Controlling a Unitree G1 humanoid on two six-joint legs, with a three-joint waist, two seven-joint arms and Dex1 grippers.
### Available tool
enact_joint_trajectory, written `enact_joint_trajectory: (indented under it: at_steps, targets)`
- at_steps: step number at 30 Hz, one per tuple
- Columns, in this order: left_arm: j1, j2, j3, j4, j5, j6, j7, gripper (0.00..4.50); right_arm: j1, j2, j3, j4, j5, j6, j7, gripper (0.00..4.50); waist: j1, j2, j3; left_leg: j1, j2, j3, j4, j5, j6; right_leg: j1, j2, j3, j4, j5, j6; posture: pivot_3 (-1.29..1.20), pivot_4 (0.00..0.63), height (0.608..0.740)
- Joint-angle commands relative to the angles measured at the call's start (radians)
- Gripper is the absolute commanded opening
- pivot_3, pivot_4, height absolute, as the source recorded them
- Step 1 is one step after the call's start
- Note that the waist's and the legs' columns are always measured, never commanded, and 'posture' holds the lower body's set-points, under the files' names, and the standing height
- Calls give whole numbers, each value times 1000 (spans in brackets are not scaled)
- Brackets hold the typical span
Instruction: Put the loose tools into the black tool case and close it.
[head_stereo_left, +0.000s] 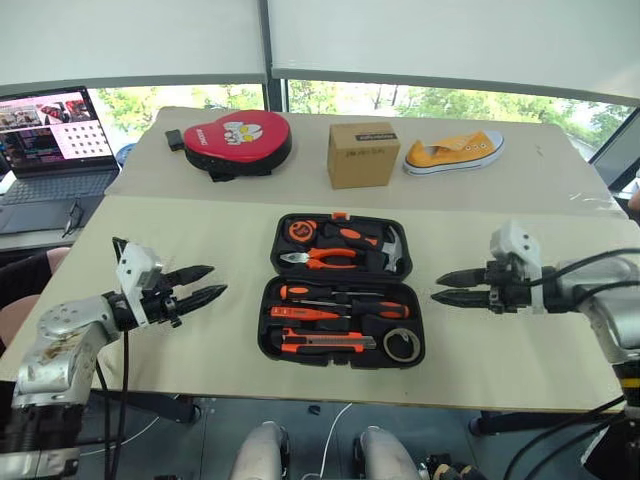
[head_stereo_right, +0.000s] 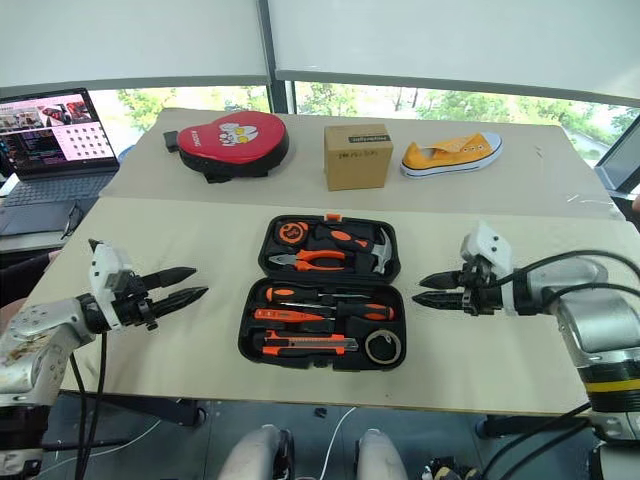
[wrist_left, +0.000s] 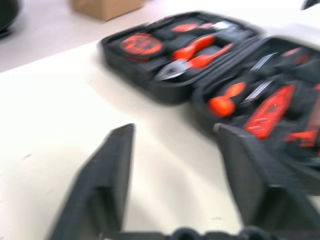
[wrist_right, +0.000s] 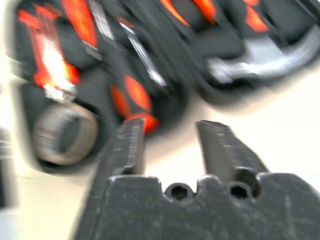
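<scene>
Right, black tool case (head_stereo_left: 341, 290) lies flat and wide open in the middle of the pale table (head_stereo_left: 230, 340), hard plastic, rounded corners, an orange latch at the far edge. Near half: two screwdrivers (head_stereo_left: 345, 300) with chunky orange-and-black handles, a slim orange tester screwdriver (head_stereo_left: 305, 313), a flat utility knife (head_stereo_left: 328, 342) and a round tape roll (head_stereo_left: 403, 345), all lying in it. Far half: pliers (head_stereo_left: 325, 258), a steel-headed hammer (head_stereo_left: 385, 250), a round tape measure (head_stereo_left: 299, 229).

Left gripper (head_stereo_left: 205, 283) hangs left of the case, black fingers parted, nothing between them. Right gripper (head_stereo_left: 440, 285) hangs on the other side, tips apart and empty too.

Further back: a glossy red padded pouch (head_stereo_left: 237, 143) with a cartoon face, its lettering too small to read; a plain cardboard box (head_stereo_left: 362, 154) with a dark label I cannot make out; a yellow canvas shoe (head_stereo_left: 454, 152), white sole.
</scene>
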Motion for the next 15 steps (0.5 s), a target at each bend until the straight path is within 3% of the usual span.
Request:
enact_joint_trajectory:
  at_steps: [1,2,4,15]
  targets:
    - [-71,-38,-58,53,78,-6,73,1019,-46,58,15,80,-110,-143,-120,330,0,0,0,0,0,0,0,0,0,0,0,0,0,0,0,0,150,740]
    - [-99,-62,-75,74,97,-4,100,629,-63,83,28,124,-150,-193,-160,7,-1,0,0,0,0,0,0,1,-1,0,0,0,0,0,0,0,150,740]
    - [-143,-107,-121,97,120,14,119,94,-86,123,58,193,-206,-257,-200,0,-1,0,0,0,0,1,0,1,-1,0,1,1,1,1,0,0,150,740]
    - [-228,-184,-269,147,177,38,43,94,-54,209,113,118,-187,-246,-137,0,-2,0,0,-2,1,0,0,2,-3,-2,2,0,1,1,0,0,150,740]
